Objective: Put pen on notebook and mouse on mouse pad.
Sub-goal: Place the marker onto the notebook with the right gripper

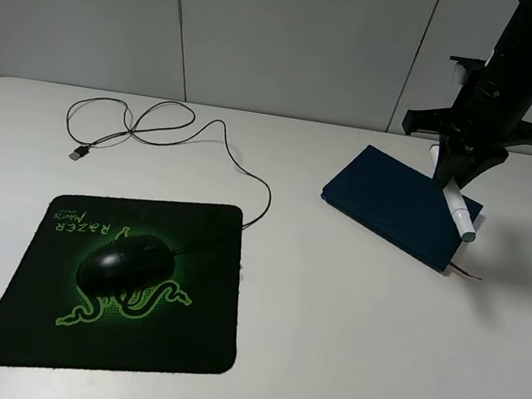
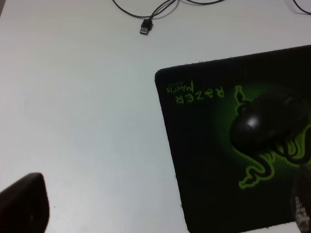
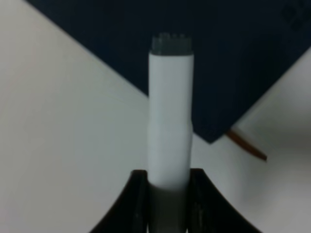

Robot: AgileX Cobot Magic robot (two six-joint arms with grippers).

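You have four task things on the white table (image 1: 343, 353), one of each. One mouse pad (image 1: 33, 325) lies at the near left, and one mouse (image 1: 122, 266) sits on it, over the green logo, its body wholly inside the pad's edges. Its single cable (image 1: 250, 172) runs off the pad's far right corner and loops across the table toward the far left, ending in one USB plug (image 1: 79, 153) that lies on the bare table beyond the pad.

One notebook (image 1: 397, 205) lies flat at the far right, turned at an angle, with one red ribbon (image 1: 467, 273) poking out from its near right corner. One pen (image 1: 456, 204) is above that same side of the notebook, tilted, grey end pointing down and outward.

Your right pincer (image 3: 167, 182) is clamped on the pen: the right wrist view shows its two black fingers (image 3: 133, 199) pressed against the pen's sides, with the pen's free end over the notebook's corner. You cannot tell from these views whether the pen tip touches the cover.

Your left pincer stands wide open, holding nothing. The left wrist view shows one dark finger (image 2: 24, 204) at each lower corner, the left one over bare table, the right one over the mouse pad.
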